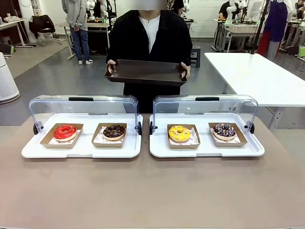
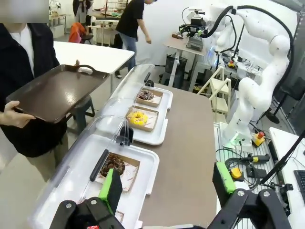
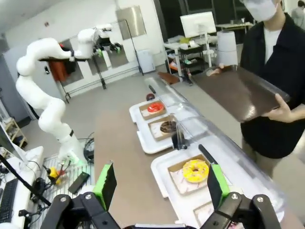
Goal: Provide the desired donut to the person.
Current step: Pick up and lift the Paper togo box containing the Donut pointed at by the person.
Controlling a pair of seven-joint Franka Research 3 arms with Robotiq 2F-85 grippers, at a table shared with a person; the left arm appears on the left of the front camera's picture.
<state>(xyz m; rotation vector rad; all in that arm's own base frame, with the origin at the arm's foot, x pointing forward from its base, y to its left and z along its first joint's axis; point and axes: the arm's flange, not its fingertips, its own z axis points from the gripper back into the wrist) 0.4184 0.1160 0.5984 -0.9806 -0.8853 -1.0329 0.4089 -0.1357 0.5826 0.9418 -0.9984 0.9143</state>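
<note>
Four donuts lie in card trays: red (image 1: 65,132), chocolate (image 1: 114,131), yellow (image 1: 179,133) and dark sprinkled (image 1: 224,130). Which one is the desired donut I cannot tell. The person (image 1: 150,33) stands at the far side holding an empty dark serving tray (image 1: 145,71) in both hands. My left gripper (image 2: 167,186) hangs open high up at the table's left end. My right gripper (image 3: 161,186) is open too, high up at the table's right end. Neither holds anything.
The donuts sit in two white display trays (image 1: 83,150) (image 1: 205,151) whose clear lids (image 1: 83,107) stand raised at the back. Bare brown tabletop (image 1: 152,191) lies in front of them. A white table (image 1: 257,76) stands at the back right.
</note>
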